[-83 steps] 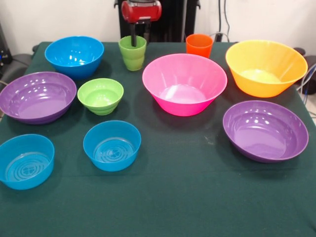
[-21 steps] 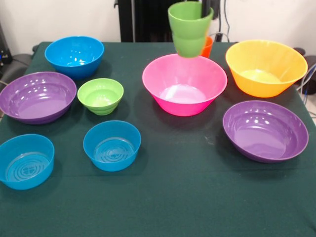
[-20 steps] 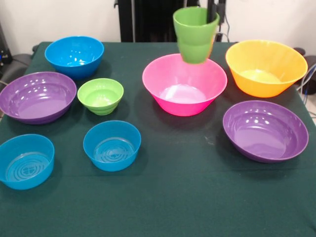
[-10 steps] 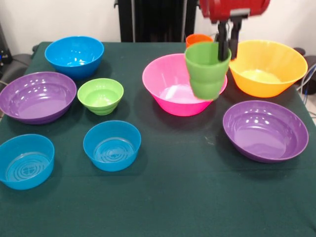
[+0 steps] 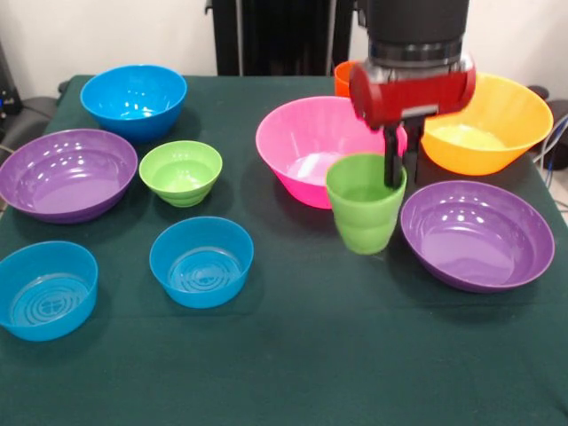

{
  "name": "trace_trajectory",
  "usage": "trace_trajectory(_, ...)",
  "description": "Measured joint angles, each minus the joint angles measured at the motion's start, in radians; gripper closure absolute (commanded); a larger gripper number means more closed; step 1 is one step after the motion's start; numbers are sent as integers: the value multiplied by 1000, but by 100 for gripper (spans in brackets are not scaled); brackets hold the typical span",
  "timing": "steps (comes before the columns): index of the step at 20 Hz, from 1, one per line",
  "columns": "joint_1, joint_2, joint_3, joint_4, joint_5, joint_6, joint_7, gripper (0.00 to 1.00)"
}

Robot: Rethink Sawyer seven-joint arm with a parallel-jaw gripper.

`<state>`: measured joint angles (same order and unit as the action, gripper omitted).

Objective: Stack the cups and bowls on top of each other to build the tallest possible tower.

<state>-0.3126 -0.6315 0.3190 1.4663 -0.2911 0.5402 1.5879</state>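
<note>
Front view shows the gripper clamped on the rim of the lime green cup, 1 dark finger inside the cup's mouth and the other outside its wall on the side toward the yellow-orange bowl. The cup hangs upright beneath the red gripper body; whether its base touches the green table I cannot tell. It sits between the pink bowl and the nearer purple bowl, just in front of the pink one. The orange cup peeks out behind the arm, mostly hidden. On the other side lie the small lime green bowl, a second purple bowl, a large blue bowl at the back, and 2 smaller blue bowls nearest the camera, all well apart from the gripper
</note>
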Motion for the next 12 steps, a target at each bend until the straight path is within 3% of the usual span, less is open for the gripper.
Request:
trace_trajectory(3, -9, 35, 0, -20, 0, 0, 0, 100)
trace_trajectory(12, -30, 40, -9, 2, 0, 0, 0, 100)
